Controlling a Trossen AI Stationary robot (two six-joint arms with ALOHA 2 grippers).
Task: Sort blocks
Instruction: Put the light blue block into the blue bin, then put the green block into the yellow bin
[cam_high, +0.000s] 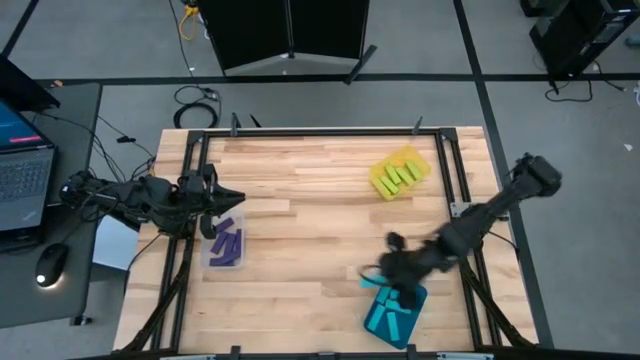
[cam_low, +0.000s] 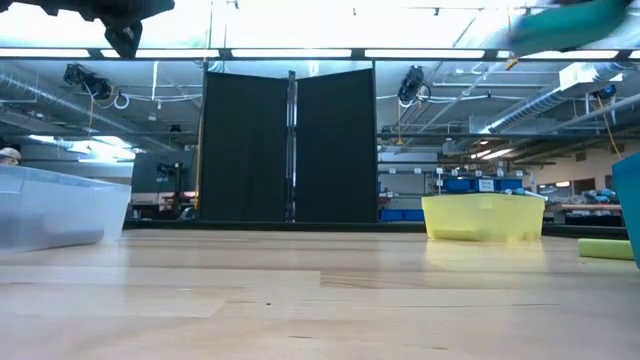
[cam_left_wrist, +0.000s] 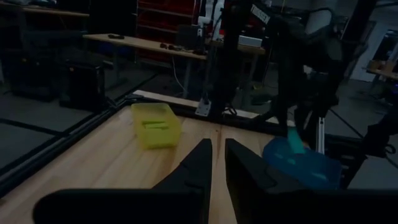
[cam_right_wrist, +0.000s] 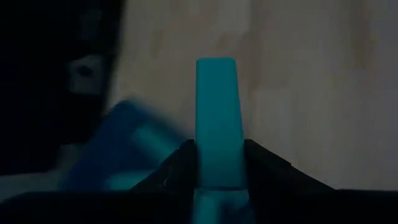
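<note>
While the sort looks nearly complete, items are entered by colour.

Worktop (cam_high: 320, 215): pale wood, dark frame round it.

Left arm: waiting at 9 o'clock. Left gripper (cam_high: 232, 199) hangs over the clear tray's far edge; the left wrist view shows its jaws a narrow slit apart, holding nothing.

Right arm: reaching in from 3 o'clock toward 5 o'clock. Right gripper (cam_right_wrist: 216, 168) has its jaws clamped on a cyan block (cam_right_wrist: 216, 118), which stands straight out between them, just beside the teal tray.

Clear tray (cam_high: 207, 258): 8 o'clock; holds the purple blocks (cam_high: 229, 240).

Yellow tray (cam_high: 383, 185): 1 o'clock; holds the yellow-green blocks (cam_high: 402, 174). One yellow-green block (cam_low: 605, 249) seems to lie loose on the worktop in the low view.

Teal tray (cam_high: 378, 325): 5 o'clock; cyan blocks lie inside.

Risks, as judged:
- The block is held by one end; released high or tilted, it could bounce off the rim onto the worktop.
- Lowering off-centre could nudge the light tray aside.
- The loose piece may go unsorted.
</note>
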